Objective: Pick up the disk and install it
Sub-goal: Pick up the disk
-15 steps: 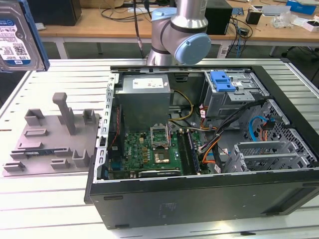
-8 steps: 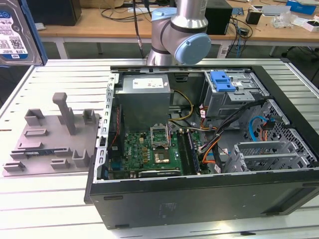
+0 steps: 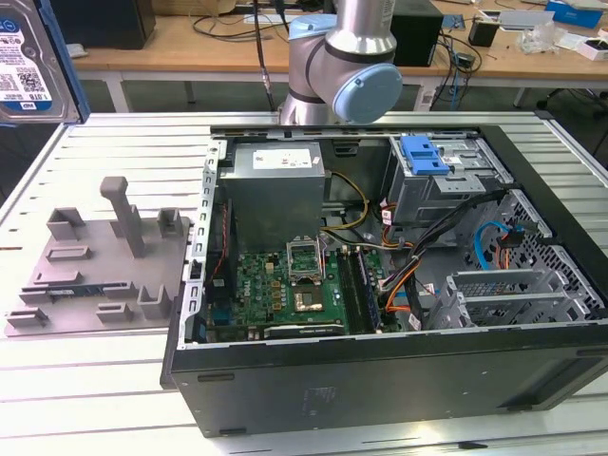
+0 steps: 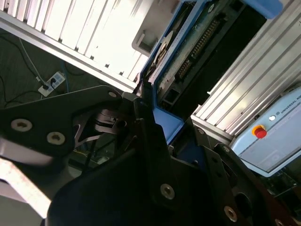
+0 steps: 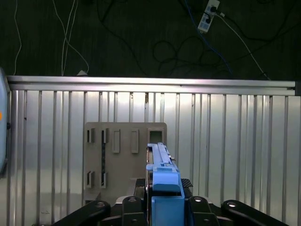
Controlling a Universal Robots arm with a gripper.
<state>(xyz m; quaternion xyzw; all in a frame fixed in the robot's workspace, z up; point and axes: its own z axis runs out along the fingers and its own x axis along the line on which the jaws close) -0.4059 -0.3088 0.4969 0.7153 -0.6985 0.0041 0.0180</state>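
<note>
The disk, a silver drive with a blue-and-white label in a blue bracket, hangs high at the exterior view's far left, above the slatted table. In the first wrist view the disk stands edge-on between the dark fingers of my gripper, which holds it. The second wrist view shows the disk from its underside, with its circuit board and connector, and the gripper holding its blue bracket.
The grey fixture plate with upright posts lies on the table, below the held disk. The open computer case fills the exterior view's right, with a grey drive cage and blue latch. The arm's base stands behind it.
</note>
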